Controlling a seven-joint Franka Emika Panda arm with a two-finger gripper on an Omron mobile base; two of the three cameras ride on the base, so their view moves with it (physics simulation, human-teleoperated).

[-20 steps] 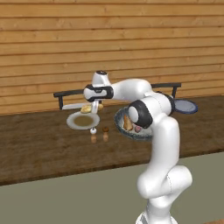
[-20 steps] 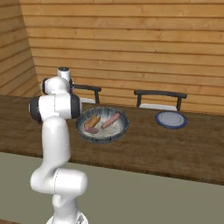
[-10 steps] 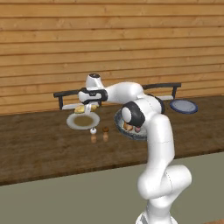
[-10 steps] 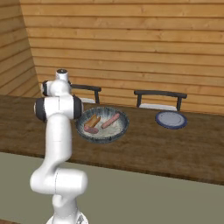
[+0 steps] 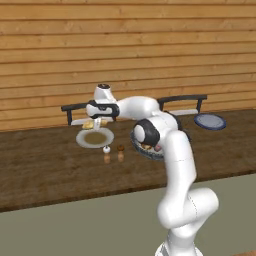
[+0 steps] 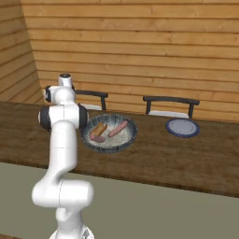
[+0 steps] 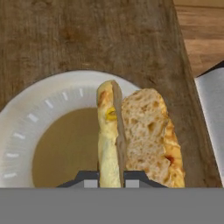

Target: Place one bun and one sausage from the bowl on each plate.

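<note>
Tool [image 7: 111, 175] clamped on one bun [image 7: 135, 135], above pale plate [image 7: 39, 113]. Two sausages [image 6: 108, 131] in bowl [image 6: 110, 133]. Two plates on surface [image 5: 45, 165]; lavender plate [image 6: 182, 127] bare. Two small shakers [image 5: 113, 154] beside pale plate.

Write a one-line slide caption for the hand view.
Pincer shut on a bun, held above the pale plate.

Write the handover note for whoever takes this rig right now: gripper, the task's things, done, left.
Gripper: shut on the bun, held above the pale plate, not yet released.
Bowl: two sausages and what looks like one more bun inside.
Bluish plate: sits bare, far right on the counter.
Done: nothing rests on either plate so far.
Left: set this bun down, add a sausage; then a bun and a sausage to the bluish plate.
</note>
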